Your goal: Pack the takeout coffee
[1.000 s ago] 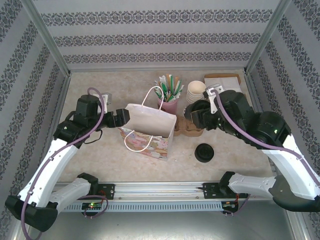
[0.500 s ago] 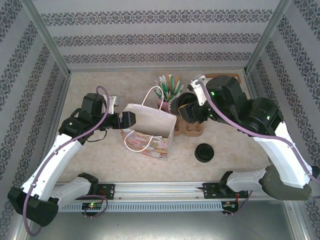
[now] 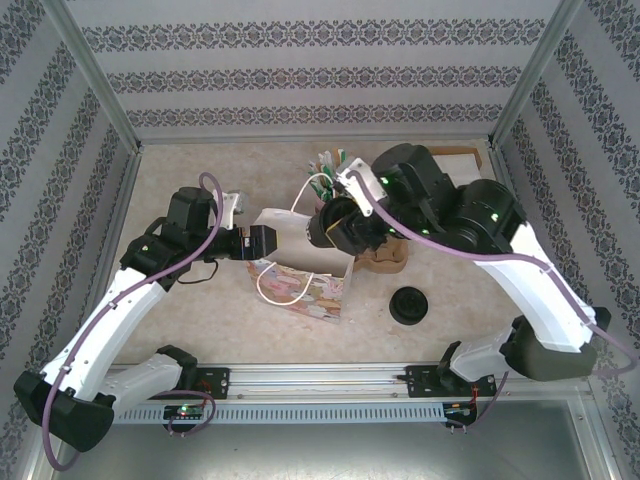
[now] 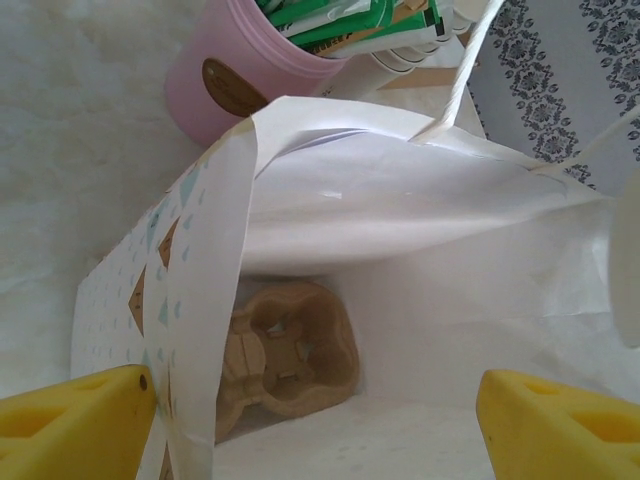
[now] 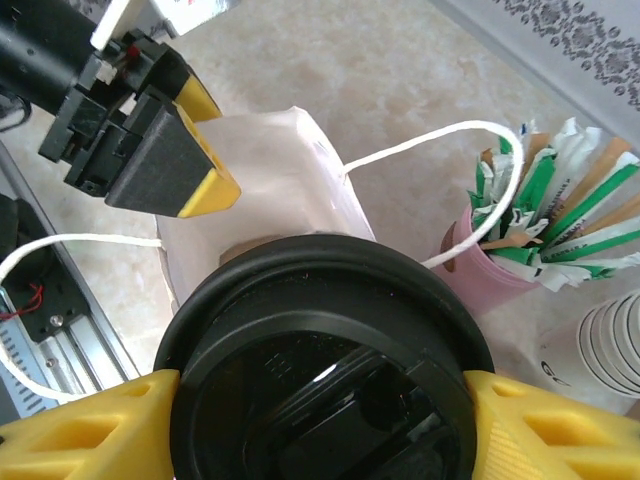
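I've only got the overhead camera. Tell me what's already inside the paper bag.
Observer: The left wrist camera looks straight down into the bag. A brown cardboard cup carrier lies at the bottom, with no cup in it.
Operator: Now check the right arm's grip for me.
Observer: In the right wrist view, the right gripper holds the coffee cup with a yellow finger against each side of its black lid. The bag's open mouth is just beyond it.
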{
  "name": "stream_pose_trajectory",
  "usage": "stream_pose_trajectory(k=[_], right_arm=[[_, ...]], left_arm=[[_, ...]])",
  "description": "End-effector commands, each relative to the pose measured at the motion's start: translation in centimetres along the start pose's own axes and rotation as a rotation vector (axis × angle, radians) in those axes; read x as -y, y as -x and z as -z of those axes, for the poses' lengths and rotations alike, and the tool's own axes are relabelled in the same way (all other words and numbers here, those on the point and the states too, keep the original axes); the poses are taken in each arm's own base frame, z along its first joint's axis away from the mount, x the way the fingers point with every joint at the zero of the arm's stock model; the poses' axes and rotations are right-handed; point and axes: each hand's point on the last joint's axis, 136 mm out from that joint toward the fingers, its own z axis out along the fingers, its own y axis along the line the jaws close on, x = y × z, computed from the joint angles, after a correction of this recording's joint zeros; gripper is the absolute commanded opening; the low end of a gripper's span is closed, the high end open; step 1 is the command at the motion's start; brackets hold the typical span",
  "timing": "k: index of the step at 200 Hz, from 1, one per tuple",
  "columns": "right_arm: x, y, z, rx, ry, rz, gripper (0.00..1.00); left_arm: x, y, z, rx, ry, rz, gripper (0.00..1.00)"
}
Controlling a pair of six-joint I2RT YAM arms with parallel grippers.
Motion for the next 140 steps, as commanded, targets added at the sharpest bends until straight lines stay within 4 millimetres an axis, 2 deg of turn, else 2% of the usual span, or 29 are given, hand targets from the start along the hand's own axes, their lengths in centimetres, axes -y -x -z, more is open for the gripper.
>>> stream_pose_trajectory(k=[1,27,60,93,140], right_arm=[[-0.9,-0.5,-0.8,-0.055,0.045,0.088,0.65],[-1.2,-1.8,-2.7,-0.158,0.07,0.163,0.66],[-1.8,-2.9,-4.8,-0.253,0.116,0.223,0.66],[-2.6,-2.5,-5.9,-0.273,0.175,0.263,0.66],[-2.0,-4.3,-7.7,-0.387,0.168,0.304,0.65]], left_arm=[[0.2,0.3,1.0,0.029,0.025,-0.041,0.84],[-0.6,0.2,1.5,0.039,0.079,-0.049,0.85],[-0.6,0.1,2.0,0.043,0.087,-0.058,0.85],[-0.7,0.0,2.0,0.047,0.089,-0.062,0.85],[-1.1,-0.4,2.2,0.037,0.111,-0.077,0.85]])
